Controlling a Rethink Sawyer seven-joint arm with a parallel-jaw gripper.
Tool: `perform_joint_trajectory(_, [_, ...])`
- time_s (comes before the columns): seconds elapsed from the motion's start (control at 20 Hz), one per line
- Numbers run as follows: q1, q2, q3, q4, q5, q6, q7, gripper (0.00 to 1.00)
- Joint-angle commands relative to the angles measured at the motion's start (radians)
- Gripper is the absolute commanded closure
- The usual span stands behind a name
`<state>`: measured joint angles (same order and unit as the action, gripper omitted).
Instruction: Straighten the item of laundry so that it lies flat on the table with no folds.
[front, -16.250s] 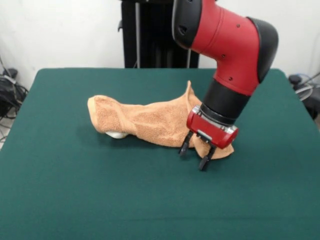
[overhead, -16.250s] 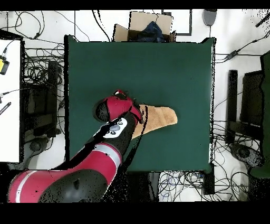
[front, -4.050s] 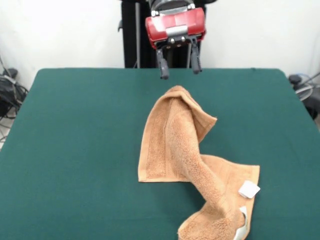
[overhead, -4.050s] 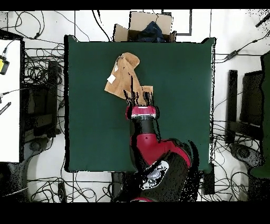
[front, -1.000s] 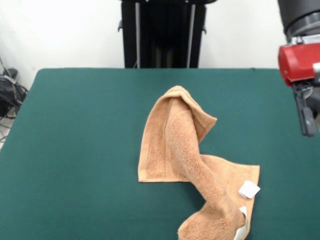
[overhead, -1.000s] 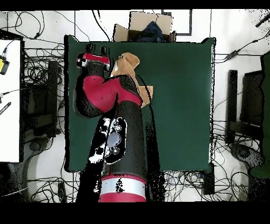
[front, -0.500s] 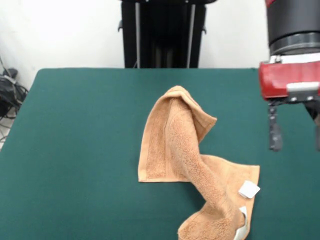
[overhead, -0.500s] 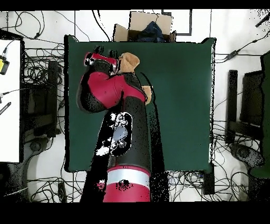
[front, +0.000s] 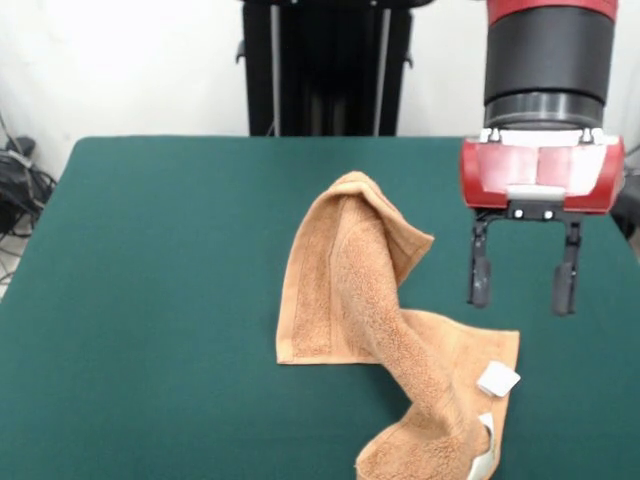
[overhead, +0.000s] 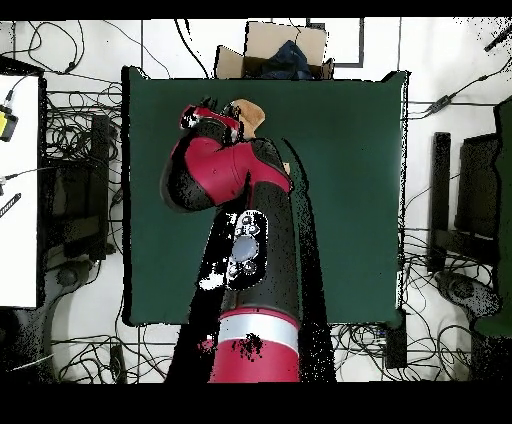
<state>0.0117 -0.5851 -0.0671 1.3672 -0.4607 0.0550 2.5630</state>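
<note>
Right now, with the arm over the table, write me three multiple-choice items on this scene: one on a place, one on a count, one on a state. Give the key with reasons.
1. Where is the gripper in the front view?
A. Above the towel's corner with the tags, to the picture's right
B. Pressed onto the towel's far peak
C. Off the table, at the picture's left

2. How many white tags show on the towel?
A. None
B. Two
C. Five

3. How does the towel lie?
A. Flat, with no folds
B. Rolled into a tight tube
C. Twisted and folded over itself

Key: 1 A, the open fingers hang just above that corner, clear of the cloth. 2 B, one square tag and a second at the picture's bottom edge. 3 C, a ridge of cloth runs across the lower layer.
</note>
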Motion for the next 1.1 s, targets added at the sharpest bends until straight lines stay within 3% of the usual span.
perform_joint_trajectory(0.05, [0.009, 0.045, 0.011, 0.017, 0.036, 0.161, 0.021, 0.0])
perform_joint_trajectory(1.1, [-0.016, 0.134, 0.046, -0.036, 0.09, 0.279, 0.007, 0.0])
